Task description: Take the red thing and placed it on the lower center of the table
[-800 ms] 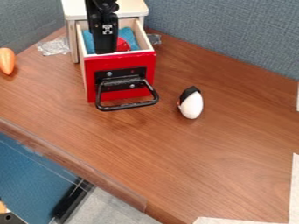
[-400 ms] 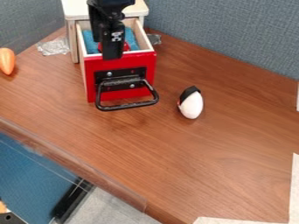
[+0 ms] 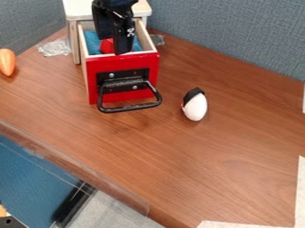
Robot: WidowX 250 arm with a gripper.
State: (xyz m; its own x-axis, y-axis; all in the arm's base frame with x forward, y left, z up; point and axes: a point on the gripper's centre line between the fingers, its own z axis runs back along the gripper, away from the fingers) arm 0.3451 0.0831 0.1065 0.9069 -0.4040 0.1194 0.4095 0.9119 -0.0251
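Black pincer (image 3: 123,50) sits farther right than before; grip state undeterminable. Off-centre closing may miss the small red object (image 3: 107,46), catching the red-fronted wooden drawer (image 3: 152,62).

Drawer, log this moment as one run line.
gripper at open drawer | red thing in drawer, partly hidden by gripper | grasp unclear | placement pending | white egg on table

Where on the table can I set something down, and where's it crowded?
The widest bare patch of table lies between the white egg-shaped thing and the front edge. Another lies between the orange thing and the drawer handle. It's crowded at the open drawer, where the gripper hangs near the red thing.
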